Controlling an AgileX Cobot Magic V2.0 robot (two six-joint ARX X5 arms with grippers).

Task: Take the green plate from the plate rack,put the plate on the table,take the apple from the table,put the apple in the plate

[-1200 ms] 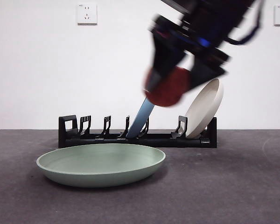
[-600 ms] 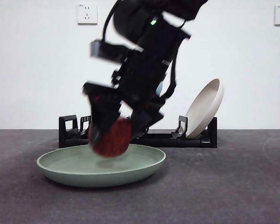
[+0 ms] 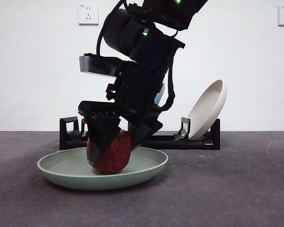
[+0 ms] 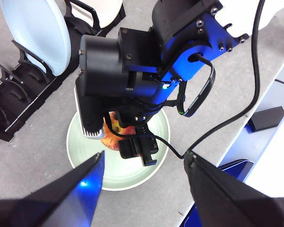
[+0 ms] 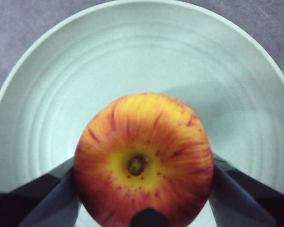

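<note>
Sitting in the green plate [image 3: 66,171], the apple [image 3: 110,152] — stem dimple up, straight toward the wrist camera, so no long axis to mind. Clamped on both flanks by the right gripper [image 3: 114,137], jaws closed on the fruit and reaching down at a tilt from above; release looks to need only a parting of the jaws and a lift straight up. Apparently resting on the plate's floor, near its middle, though contact not certain. Plate flat on the table [image 3: 236,189], just in front of the plate rack [image 3: 137,140]. Left gripper [image 4: 144,163] high overhead, well apart, jaws spread and empty. Count: one apple, three plates — green, light blue plate [image 4: 35,33] and beige plate [image 3: 207,109] both racked — one rack, two grippers.
</note>
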